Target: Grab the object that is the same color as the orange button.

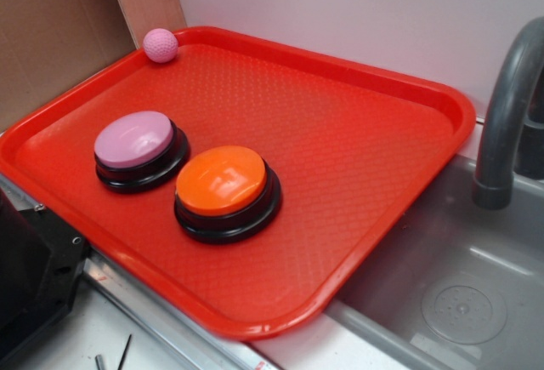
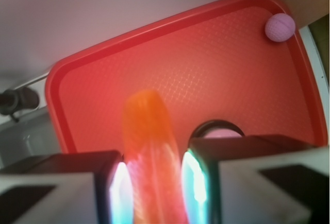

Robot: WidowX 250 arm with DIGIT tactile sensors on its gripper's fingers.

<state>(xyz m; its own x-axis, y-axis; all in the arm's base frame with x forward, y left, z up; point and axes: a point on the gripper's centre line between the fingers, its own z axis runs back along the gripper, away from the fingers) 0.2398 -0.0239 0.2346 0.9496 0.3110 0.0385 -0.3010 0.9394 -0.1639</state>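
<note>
In the wrist view the tool [image 2: 153,183] is clenched on the orange object [image 2: 150,152], which stands up between the two fingers [image 2: 119,188], raised above the red tray [image 2: 77,69]. The grab looks made; to finish it well, I would keep the squeeze steady and lift straight, since the glossy curved piece could slip or twist out. The exterior view shows neither arm nor tool, so lift height is unclear. The orange button [image 1: 225,187] sits mid-tray, just beside the lilac button [image 1: 136,145]; the pink ball [image 1: 160,45] rests in the far corner. The object's lower end is blurred and cut off.
</note>
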